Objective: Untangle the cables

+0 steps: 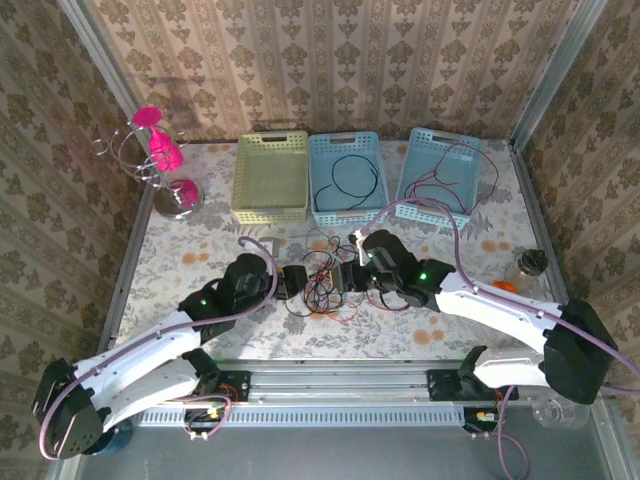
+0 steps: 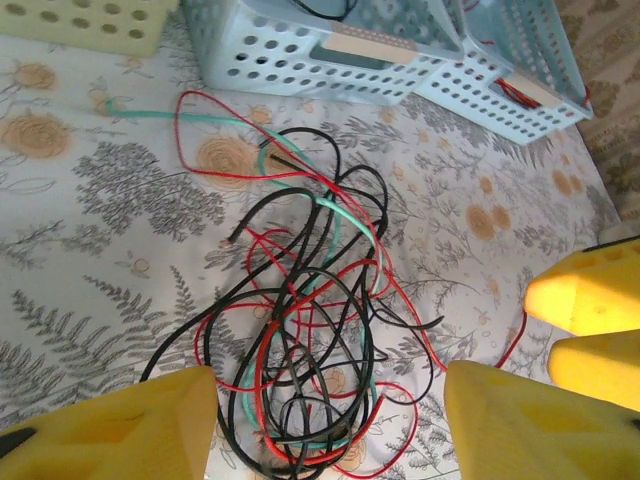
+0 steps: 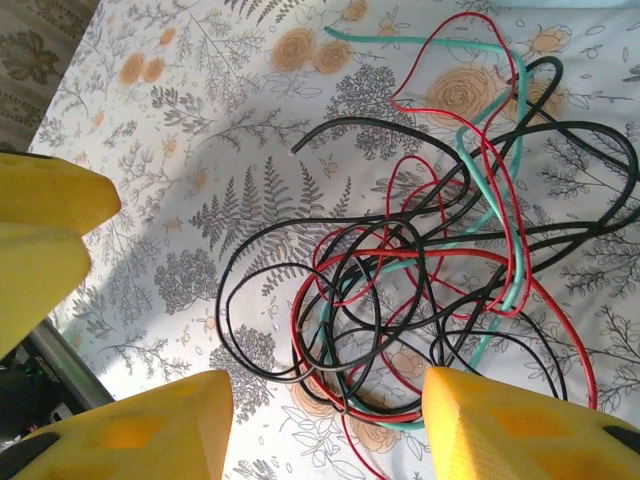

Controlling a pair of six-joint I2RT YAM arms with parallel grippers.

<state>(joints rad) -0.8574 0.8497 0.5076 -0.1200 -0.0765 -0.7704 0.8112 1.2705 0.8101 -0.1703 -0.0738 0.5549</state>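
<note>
The cables (image 1: 322, 280) lie in a loose tangle of red, black and one teal-green wire on the floral tablecloth, between my two grippers. My left gripper (image 1: 297, 283) sits at the tangle's left side. In the left wrist view its jaws (image 2: 325, 430) stand open, with the near loops of the cables (image 2: 300, 310) lying flat between the yellow fingers (image 2: 110, 430), touched by neither. My right gripper (image 1: 345, 277) faces it from the right. It is open too (image 3: 330, 430), and the cables (image 3: 400, 260) spread on the cloth between and beyond its fingers (image 3: 530, 430).
Three baskets stand behind the tangle: a yellow-green one (image 1: 270, 178), a light blue one (image 1: 347, 178) holding a black wire, and a tilted light blue one (image 1: 440, 175) holding red wires. A pink-topped metal stand (image 1: 165, 160) is at the back left.
</note>
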